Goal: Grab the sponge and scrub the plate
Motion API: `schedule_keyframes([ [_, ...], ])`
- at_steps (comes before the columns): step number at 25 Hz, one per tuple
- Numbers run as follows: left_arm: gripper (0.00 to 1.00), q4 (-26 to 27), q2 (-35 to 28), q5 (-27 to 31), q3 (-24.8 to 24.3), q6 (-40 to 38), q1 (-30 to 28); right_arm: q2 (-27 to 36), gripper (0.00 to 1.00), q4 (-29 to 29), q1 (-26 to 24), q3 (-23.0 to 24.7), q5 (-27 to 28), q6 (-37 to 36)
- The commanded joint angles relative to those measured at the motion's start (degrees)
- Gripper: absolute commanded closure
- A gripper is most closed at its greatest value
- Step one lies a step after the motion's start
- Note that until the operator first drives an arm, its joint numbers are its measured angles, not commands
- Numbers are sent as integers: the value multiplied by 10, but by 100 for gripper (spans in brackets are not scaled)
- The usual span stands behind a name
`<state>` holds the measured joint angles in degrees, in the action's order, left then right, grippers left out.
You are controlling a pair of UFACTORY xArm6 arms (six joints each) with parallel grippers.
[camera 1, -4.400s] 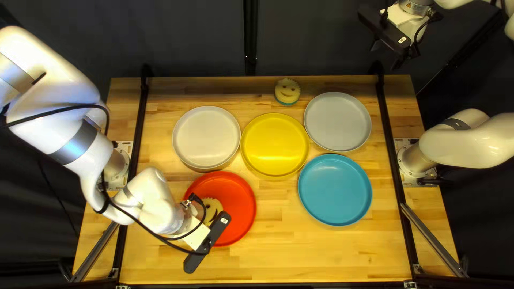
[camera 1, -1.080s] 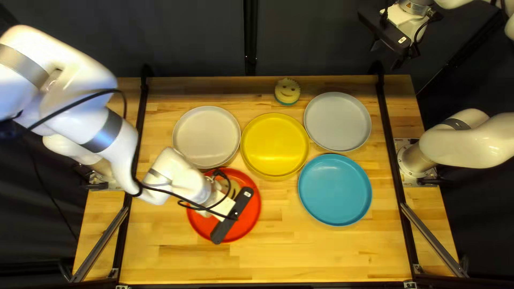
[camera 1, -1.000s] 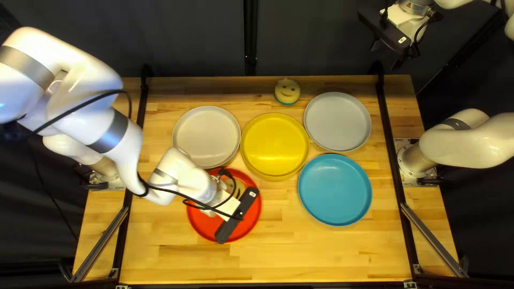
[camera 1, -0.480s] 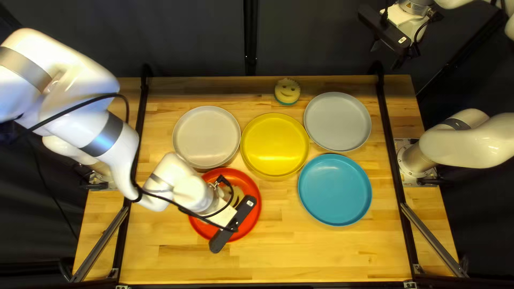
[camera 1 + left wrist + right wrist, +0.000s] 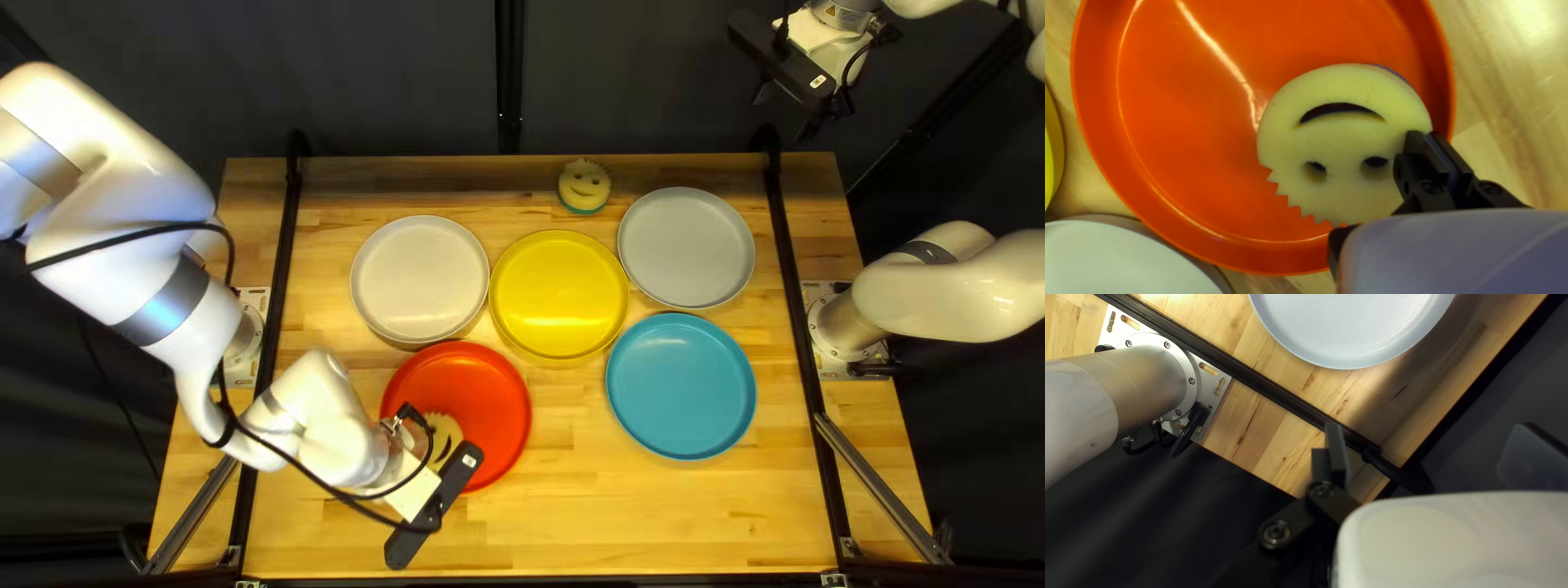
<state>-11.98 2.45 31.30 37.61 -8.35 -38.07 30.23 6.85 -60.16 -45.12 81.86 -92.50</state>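
Sponge on plate, second sponge behind

From my station, my left gripper sits low, fingers together, wrist behind it, and my right gripper hangs raised, fingers spread.

Widest free lane: bare table at lower centre and lower right, running up between red plate and blue plate. Yellow plate caps it mid-frame. White plate and gray plate flank that; only slim gaps between. Upper-centre strip has room, but far sponge sits in it. Left side blocked: left arm crosses black rail, left gripper covers red plate's lower-left rim. Right gripper hangs upper right, past table edge.
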Motion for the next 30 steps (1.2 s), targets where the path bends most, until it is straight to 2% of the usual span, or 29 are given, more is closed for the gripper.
schedule_keyframes([
  [1,100,0,-22,-15,-35,23,30,0,0,0,0,0,0,0],
  [8,100,17,-64,-60,-115,78,97,0,0,0,0,0,0,0],
  [12,100,24,-68,-66,-124,84,104,0,0,0,0,0,0,0],
  [17,100,20,-46,-57,-92,60,78,0,0,0,0,0,0,0],
  [28,100,-6,41,-15,33,8,18,0,0,0,0,0,0,0],
  [30,100,-11,44,-11,39,12,22,0,0,0,0,0,0,0],
])
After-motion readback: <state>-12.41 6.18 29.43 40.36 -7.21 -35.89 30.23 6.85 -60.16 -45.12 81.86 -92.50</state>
